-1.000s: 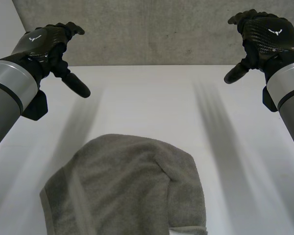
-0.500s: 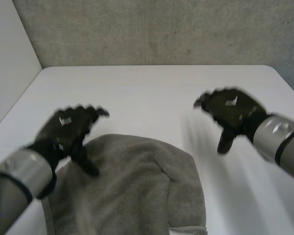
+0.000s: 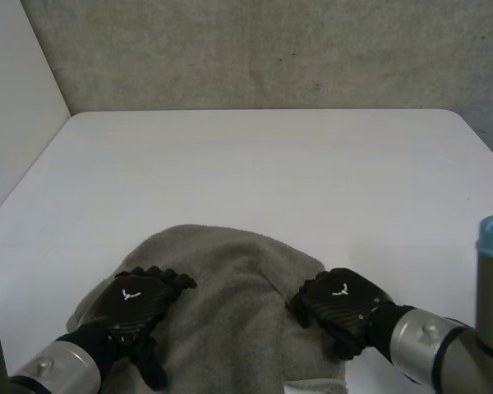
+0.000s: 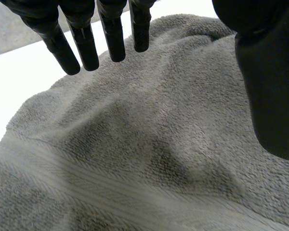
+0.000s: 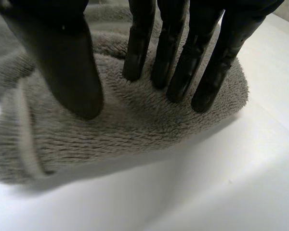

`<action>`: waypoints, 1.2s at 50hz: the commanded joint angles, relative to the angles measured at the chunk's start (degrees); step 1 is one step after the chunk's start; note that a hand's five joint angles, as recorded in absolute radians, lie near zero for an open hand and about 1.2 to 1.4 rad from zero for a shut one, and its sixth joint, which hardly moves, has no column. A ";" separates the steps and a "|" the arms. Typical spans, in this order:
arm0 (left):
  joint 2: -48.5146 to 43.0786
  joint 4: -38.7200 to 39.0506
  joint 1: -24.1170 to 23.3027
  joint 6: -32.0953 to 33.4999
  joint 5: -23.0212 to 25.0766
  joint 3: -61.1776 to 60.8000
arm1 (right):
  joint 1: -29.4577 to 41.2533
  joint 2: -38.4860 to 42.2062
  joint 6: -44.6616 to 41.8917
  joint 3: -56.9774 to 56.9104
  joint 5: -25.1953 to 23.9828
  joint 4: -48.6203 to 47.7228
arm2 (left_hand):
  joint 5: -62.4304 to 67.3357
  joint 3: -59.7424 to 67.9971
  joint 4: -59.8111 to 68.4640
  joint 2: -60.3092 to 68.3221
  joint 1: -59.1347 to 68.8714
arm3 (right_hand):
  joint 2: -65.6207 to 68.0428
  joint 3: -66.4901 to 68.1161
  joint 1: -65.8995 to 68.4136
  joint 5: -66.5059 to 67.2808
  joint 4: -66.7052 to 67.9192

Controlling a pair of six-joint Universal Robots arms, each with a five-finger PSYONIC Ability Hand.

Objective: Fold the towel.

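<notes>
Towel (image 3: 238,304) is seen bunched on the white table (image 3: 255,164). The left hand (image 3: 131,304) is laid over its left side and the right hand (image 3: 341,304) on its right edge, fingers straight, nothing grasped.

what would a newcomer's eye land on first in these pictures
The rumpled grey towel, heaped at the near edge of the white table, catches the eye first. The black left robot hand is spread over the towel's left part with its fingers straight. The right robot hand rests straight fingers on the towel's right edge.
</notes>
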 commanded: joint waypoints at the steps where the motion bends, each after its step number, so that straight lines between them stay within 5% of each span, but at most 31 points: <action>1: -0.13 2.82 -0.08 -0.06 0.00 0.81 | 1.03 6.54 0.58 -3.55 0.79 -9.23 | -0.46 -0.26 0.03 -0.23 -0.08 | 28.36 28.32 28.25 28.22 28.35; 6: -0.39 5.01 -0.35 -0.06 0.09 1.60 | 1.74 7.16 6.38 -8.38 3.34 -14.32 | -0.79 -0.59 -0.30 -0.56 -0.41 | 29.99 29.95 29.88 29.85 29.97; 11: -2.50 6.25 -0.79 -0.14 0.09 3.00 | 1.03 8.73 21.64 -16.80 14.91 -21.69 | -1.30 -1.10 -0.81 -1.07 -0.92 | 29.99 29.95 29.88 29.85 29.97; 16: -4.52 6.25 -1.05 -0.14 0.09 4.24 | 0.07 10.85 23.17 -20.77 20.64 -21.01 | -2.31 -2.11 -1.82 -2.08 -1.93 | 29.99 29.95 29.88 29.85 29.97; 18: -5.23 6.25 -1.05 -0.14 0.09 4.41 | 0.42 10.85 22.20 -20.69 20.48 -19.51 | -2.31 -2.11 -1.82 -2.08 -1.93 | 29.99 29.95 29.88 29.85 29.97; 19: -5.23 6.25 -1.05 -0.14 0.09 4.41 | 0.77 10.76 20.89 -19.90 19.61 -17.68 | -2.31 -2.11 -1.82 -2.08 -1.93 | 11.23 11.19 11.12 11.09 11.21; 20: -5.32 6.16 -1.05 -0.14 0.09 4.24 | 0.77 10.76 20.88 -19.90 19.60 -17.66 | -2.64 -2.44 -2.15 -2.41 -2.26 | 11.04 11.00 10.93 10.90 11.02; 21: -5.32 6.16 -1.05 -0.14 0.09 4.24 | 0.77 10.50 19.31 -18.85 17.86 -15.92 | -2.64 -2.44 -2.16 -2.41 -2.26 | -21.10 -21.14 -21.21 -21.24 -21.12; 22: -5.32 6.16 -1.05 -0.14 0.09 3.98 | 0.68 10.24 17.91 -17.36 15.58 -14.69 | -3.14 -2.94 -2.66 -2.91 -2.76 | -31.41 -31.45 -31.52 -31.55 -31.43; 33: -4.26 5.64 -1.40 -0.14 1.58 0.99 | -0.11 -6.18 7.54 -0.85 0.01 -12.13 | -3.99 -3.79 -3.50 -3.76 -3.61 | -28.83 -28.87 -28.94 -28.97 -28.84; 45: -3.47 5.46 -1.49 -0.06 3.87 -1.92 | 0.77 -8.66 0.31 8.67 -1.85 -7.99 | -3.99 -3.79 -3.50 -3.76 -3.61 | -28.32 -28.36 -28.43 -28.46 -28.34; 55: -3.47 5.64 -1.40 -0.14 3.96 -1.13 | 1.12 -0.40 -0.30 9.46 -1.32 -9.40 | -4.16 -3.96 -3.67 -3.93 -3.78 | -22.27 -22.31 -22.38 -22.41 -22.28; 58: -3.47 5.64 -1.49 -0.14 3.96 -0.95 | 1.74 1.01 -0.04 9.28 -1.14 -11.77 | -4.49 -4.30 -4.01 -4.26 -4.11 | -15.71 -15.75 -15.82 -15.85 -15.72; 60: -3.38 5.72 -1.58 -0.14 3.96 -0.77 | 1.74 2.49 0.40 8.41 -0.62 -14.40 | -4.66 -4.46 -4.17 -4.43 -4.28 | 0.36 0.31 0.25 0.22 0.34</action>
